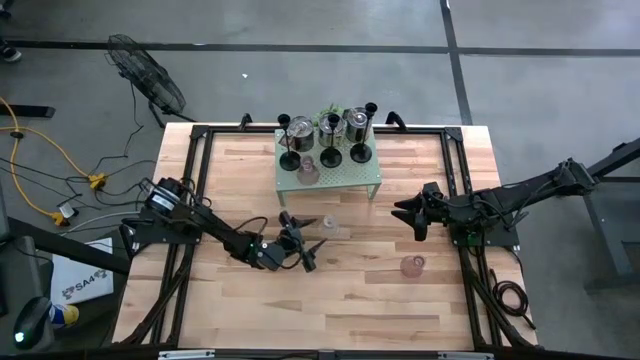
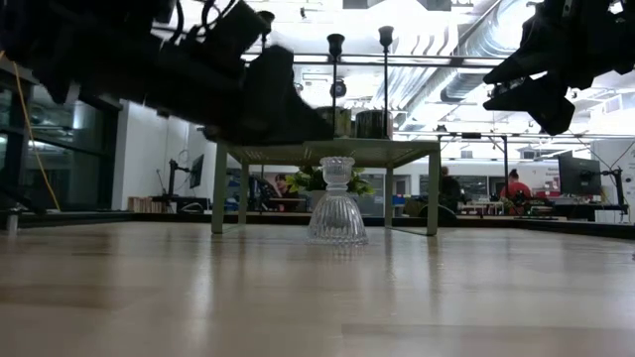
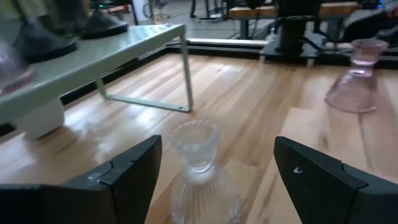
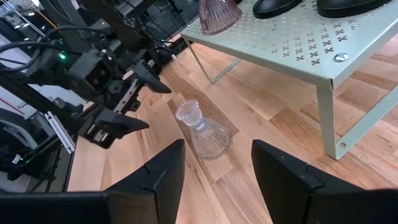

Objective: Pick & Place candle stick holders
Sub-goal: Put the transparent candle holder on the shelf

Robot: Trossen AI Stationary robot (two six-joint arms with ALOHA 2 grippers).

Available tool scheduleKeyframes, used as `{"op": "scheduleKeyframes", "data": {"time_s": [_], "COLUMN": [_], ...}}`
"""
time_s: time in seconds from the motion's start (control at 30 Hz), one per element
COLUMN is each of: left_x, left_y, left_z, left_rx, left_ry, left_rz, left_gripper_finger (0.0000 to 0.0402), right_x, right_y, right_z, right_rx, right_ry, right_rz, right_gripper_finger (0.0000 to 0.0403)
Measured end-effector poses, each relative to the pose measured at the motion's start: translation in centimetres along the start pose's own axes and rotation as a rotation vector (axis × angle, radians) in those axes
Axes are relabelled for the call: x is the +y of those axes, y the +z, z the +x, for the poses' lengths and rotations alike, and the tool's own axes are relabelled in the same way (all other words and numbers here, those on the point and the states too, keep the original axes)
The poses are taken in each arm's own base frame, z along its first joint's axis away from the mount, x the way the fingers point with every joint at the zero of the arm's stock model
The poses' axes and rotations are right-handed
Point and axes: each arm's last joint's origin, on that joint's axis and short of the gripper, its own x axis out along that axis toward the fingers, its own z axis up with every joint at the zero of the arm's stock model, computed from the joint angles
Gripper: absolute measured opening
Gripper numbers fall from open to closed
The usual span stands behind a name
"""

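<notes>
A clear glass candle stick holder (image 1: 328,224) stands upright on its wide ribbed base on the table, in front of the pale green rack (image 1: 345,178). My left gripper (image 1: 312,243) is open and low, just left of it. In the left wrist view the holder (image 3: 198,168) stands in line with the gap between the fingers, untouched. My right gripper (image 1: 407,220) is open and empty, raised to the holder's right. A pink glass holder (image 1: 413,265) stands on the table nearer the front. Black slim-stemmed holders (image 1: 331,155), silver cups (image 1: 357,123) and another pink holder (image 1: 308,171) stand on the rack.
The rack's legs (image 3: 186,74) stand just behind the clear holder. A leafy plant (image 1: 328,113) is at the rack's far edge. Black frame rails (image 1: 195,170) run along the table's left and right sides. Bare wood lies along the table's near side.
</notes>
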Motion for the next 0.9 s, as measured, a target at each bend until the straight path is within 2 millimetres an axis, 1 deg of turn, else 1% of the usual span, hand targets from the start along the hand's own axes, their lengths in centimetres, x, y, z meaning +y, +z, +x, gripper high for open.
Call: {"op": "scheduleKeyframes", "data": {"time_s": [0.3, 0.37, 0.47, 0.6, 0.77, 0.9], "left_x": [0.6, 0.6, 0.7, 0.5, 0.4, 0.0], "left_y": [-2.8, -3.1, -3.8, -3.8, -4.0, -4.3], "left_z": [0.1, 0.2, 1.0, 2.2, 3.3, 4.2], "left_rx": [-0.013, -0.019, -0.016, -0.038, -0.04, -0.038], "left_ry": [0.074, 0.071, 0.047, 0.06, 0.086, 0.069], "left_rz": [-0.055, -0.066, -0.078, -0.112, -0.118, -0.123], "left_gripper_finger": [0.0303, 0.0303, 0.0303, 0.0303, 0.0303, 0.0303], "right_x": [0.0, 0.0, 0.0, 0.0, 0.0, 0.0], "right_y": [0.0, 0.0, 0.0, 0.0, 0.0, 0.0], "right_z": [0.0, 0.0, 0.0, 0.0, 0.0, 0.0], "right_rx": [0.0, 0.0, 0.0, 0.0, 0.0, 0.0], "right_ry": [0.0, 0.0, 0.0, 0.0, 0.0, 0.0], "right_rz": [0.0, 0.0, 0.0, 0.0, 0.0, 0.0], "right_gripper_finger": [0.0178, 0.0178, 0.0178, 0.0178, 0.0178, 0.0178]}}
